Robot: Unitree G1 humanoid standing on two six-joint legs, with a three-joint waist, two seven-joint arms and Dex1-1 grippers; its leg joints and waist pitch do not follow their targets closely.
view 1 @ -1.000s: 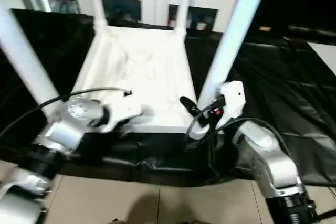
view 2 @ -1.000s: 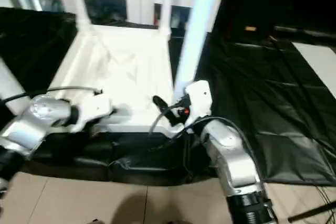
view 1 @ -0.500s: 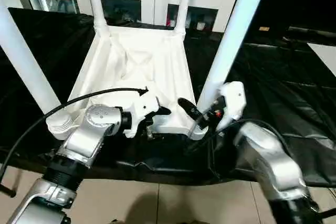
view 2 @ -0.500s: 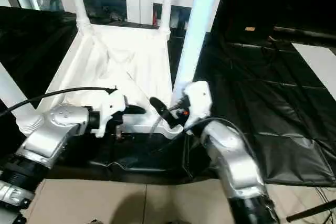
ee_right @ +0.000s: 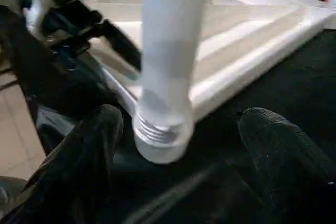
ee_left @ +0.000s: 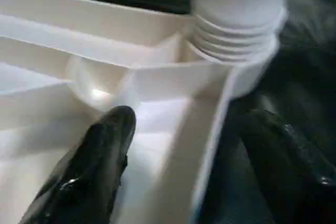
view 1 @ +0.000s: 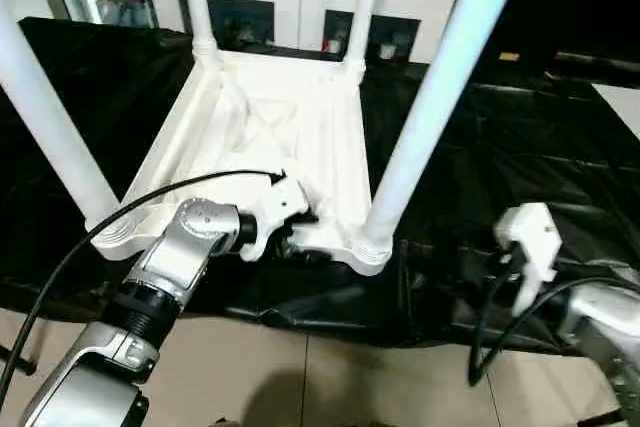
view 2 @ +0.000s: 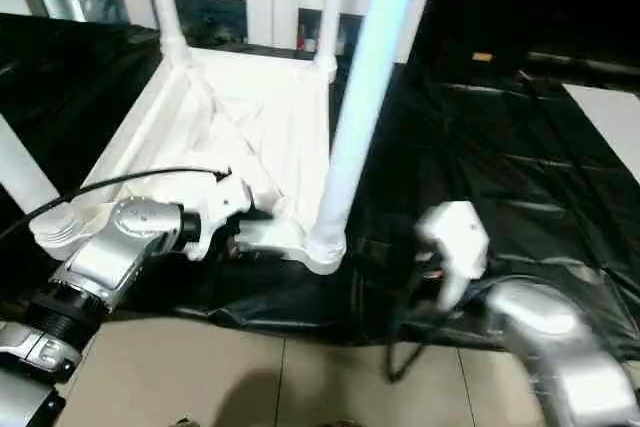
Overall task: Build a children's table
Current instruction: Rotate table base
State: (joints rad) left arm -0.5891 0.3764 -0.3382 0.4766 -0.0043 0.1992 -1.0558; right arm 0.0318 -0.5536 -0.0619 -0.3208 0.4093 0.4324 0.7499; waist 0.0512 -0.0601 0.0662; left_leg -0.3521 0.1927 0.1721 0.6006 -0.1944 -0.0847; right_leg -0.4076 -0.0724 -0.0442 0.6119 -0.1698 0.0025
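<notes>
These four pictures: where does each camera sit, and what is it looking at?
Left eye: on the head, looking down at the upturned tabletop and both arms.
Right eye: beside it, same scene.
Left wrist: along the left gripper, which straddles the tabletop's rim.
Right wrist: between the open right gripper fingers toward a leg.
Shared: both wrist views show that leg's socket.

We can read no text, label, brand, number or sign anywhere in these views; nothing legible stands on the white plastic, the black sheet, the cabinet or our arms.
</notes>
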